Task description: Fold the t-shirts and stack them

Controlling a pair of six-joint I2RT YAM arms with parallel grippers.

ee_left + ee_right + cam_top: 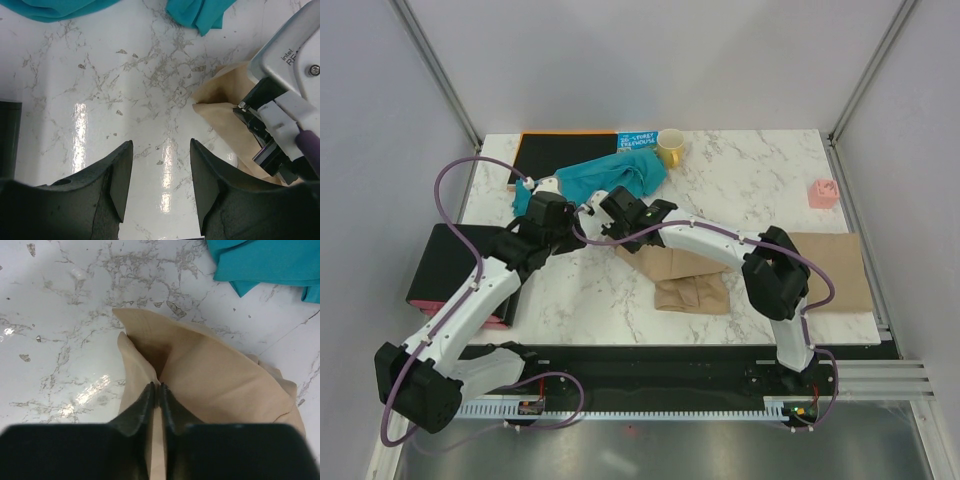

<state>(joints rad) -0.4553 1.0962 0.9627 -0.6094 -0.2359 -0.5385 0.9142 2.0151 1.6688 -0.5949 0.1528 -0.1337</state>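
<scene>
- The right jaws were closed on a raised fold at one corner of the crumpled tan shirt [215, 375]. This shirt lay on the desk [750, 185] just on the near side of the teal shirt [610, 180], not touching it.
- The left jaws stood half open and empty over bare desk, also just near of the teal shirt, with that tan corner close beside them.
- A folded tan shirt [845, 265] lay flat well to the right of the teal shirt and looked like the base of the stack.
- The step in hand seemed to be opening out the crumpled shirt so that it could be folded.
- The pinch looked thin, so a slow lift would suit, with a check that the cloth did not slip out.
- The left jaws would do best to take a second point on the same edge, so that the cloth could be stretched between both arms and laid down smooth.
- Pulling away from the teal shirt would keep the two cloths from dragging together.
</scene>
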